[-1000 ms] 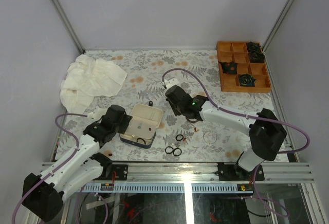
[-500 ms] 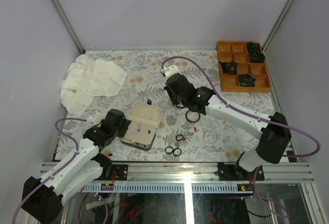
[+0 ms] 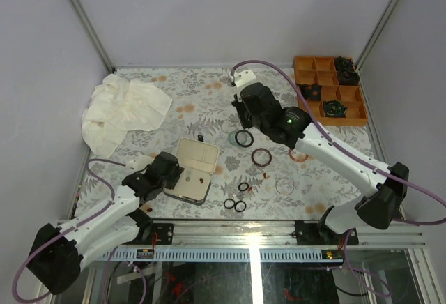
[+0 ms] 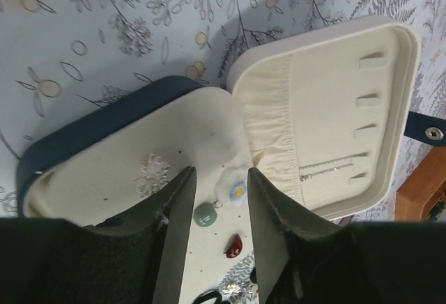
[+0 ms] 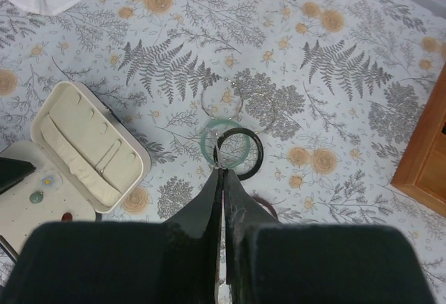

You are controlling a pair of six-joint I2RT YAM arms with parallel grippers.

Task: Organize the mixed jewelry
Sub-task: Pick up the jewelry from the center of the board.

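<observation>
My right gripper is shut, high above the table, with a thin silvery wire piece pinched at its tips. Just beyond the tips are a black ring, a green ring and a clear hoop. In the top view this gripper hangs behind those rings. My left gripper is open over the open case, with a green bead, a blue-flower piece and a red bit between its fingers. Three small black rings lie near the front.
A dark red ring, a clear hoop and tiny red bits lie right of the case. An orange divided tray stands at the back right. A white cloth lies at the back left.
My right gripper has risen and moved toward the back, uncovering the green and black rings. My left arm has drawn down toward the near edge, its gripper still at the case.
</observation>
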